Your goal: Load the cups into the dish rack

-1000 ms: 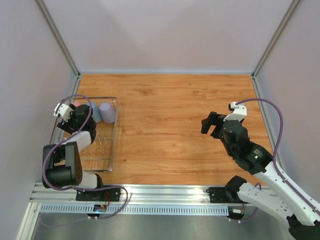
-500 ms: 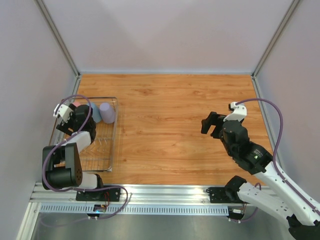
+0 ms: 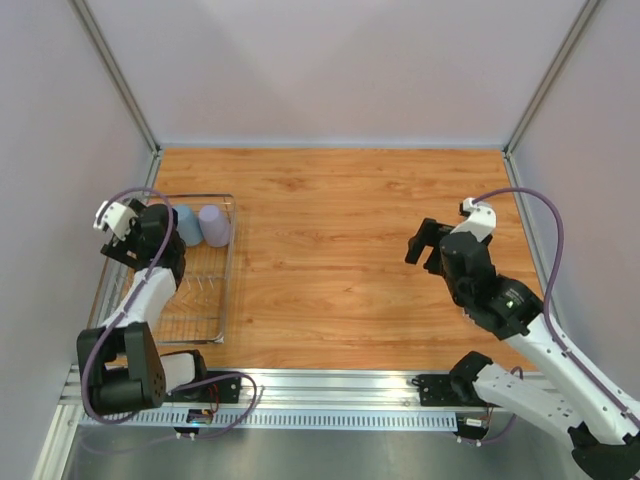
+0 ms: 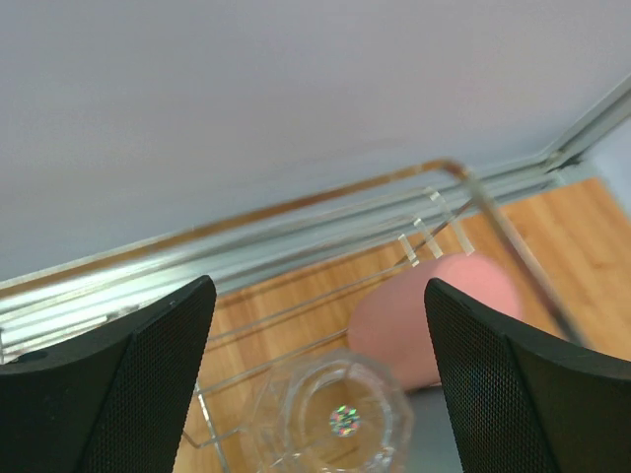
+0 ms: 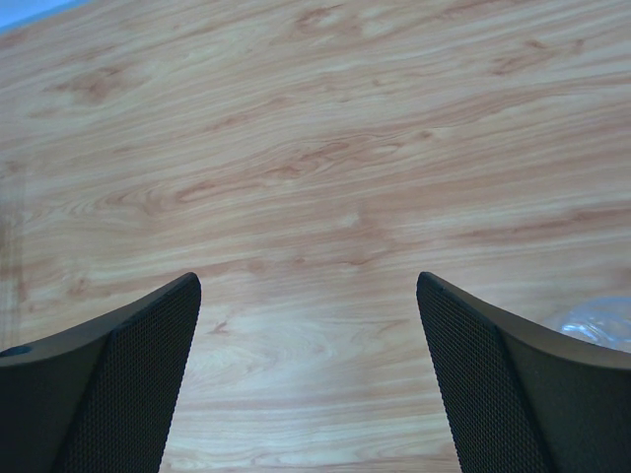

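The silver wire dish rack (image 3: 200, 320) stands at the left. A lavender cup (image 3: 214, 225) and a blue cup (image 3: 187, 225) stand side by side at its far end. My left gripper (image 3: 152, 228) hangs open over the rack's far left corner. In the left wrist view it (image 4: 320, 394) is spread wide above a clear cup (image 4: 335, 419) that sits bottom up in the rack (image 4: 296, 207), with a pink cup (image 4: 424, 315) just beyond it. The fingers do not touch either cup. My right gripper (image 3: 425, 245) is open and empty over bare wood (image 5: 315, 197).
A clear glassy thing (image 5: 601, 320) shows at the right edge of the right wrist view, mostly cut off; it may be the other clear cup. Grey walls close in the table on three sides.
My left arm has swung a little to the left and back over the rack's far corner, now covering the pink cup in the top view. The right arm has shifted slightly.
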### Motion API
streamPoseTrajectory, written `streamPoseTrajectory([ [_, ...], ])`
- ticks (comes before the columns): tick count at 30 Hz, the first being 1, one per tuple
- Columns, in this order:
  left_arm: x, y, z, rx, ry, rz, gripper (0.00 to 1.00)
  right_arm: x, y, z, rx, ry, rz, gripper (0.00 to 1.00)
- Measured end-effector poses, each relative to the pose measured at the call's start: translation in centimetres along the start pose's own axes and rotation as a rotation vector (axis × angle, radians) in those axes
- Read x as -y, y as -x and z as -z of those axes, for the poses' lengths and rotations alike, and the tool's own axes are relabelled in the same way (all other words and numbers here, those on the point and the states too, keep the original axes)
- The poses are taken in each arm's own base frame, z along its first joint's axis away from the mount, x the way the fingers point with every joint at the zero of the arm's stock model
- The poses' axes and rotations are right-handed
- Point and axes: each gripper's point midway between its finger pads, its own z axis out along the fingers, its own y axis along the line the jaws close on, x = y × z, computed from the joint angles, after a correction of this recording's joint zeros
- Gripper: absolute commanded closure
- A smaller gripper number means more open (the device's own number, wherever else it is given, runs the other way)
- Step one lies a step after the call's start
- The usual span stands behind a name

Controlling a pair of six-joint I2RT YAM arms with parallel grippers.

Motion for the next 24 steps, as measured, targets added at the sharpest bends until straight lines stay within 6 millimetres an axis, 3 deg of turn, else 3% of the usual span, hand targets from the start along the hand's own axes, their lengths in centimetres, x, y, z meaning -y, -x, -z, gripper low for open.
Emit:
streamPoseTrajectory([
  [4, 2.1, 7.0, 2.0, 0.028, -0.080, 0.036, 0.02, 3.0, 1.7, -0.4, -0.029, -0.161, -0.055, 0.07],
  [8, 4.2, 14.7, 6.2, 0.036, -0.270, 0.059, 0.01, 7.5, 4.0, 0.9, -0.019, -0.326, -0.146, 0.05],
  [10, 4.5, 16.6, 8.5, 0.018, -0.370, 0.047, 0.01, 9.3, 5.1, 2.0, -0.003, -0.392, -0.180, 0.04],
  [12, 4.4, 16.8, 10.8, -0.014, -0.466, 0.016, 0.01, 11.2, 5.8, 3.3, 0.005, -0.465, -0.209, 0.02],
  [14, 3.9, 15.8, 13.1, -0.066, -0.553, -0.037, 0.01, 13.1, 5.6, 4.3, -0.006, -0.534, -0.236, 0.01],
  [19, 3.4, 12.7, 17.7, -0.202, -0.738, -0.163, 0.02, 18.0, 2.4, 7.0, -0.077, -0.722, -0.314, 0.01],
  [24, 4.5, 11.1, 23.0, -0.350, -0.969, -0.253, 0.05, 18.8, -2.1, 7.6, -0.202, -0.750, -0.319, 0.04],
])
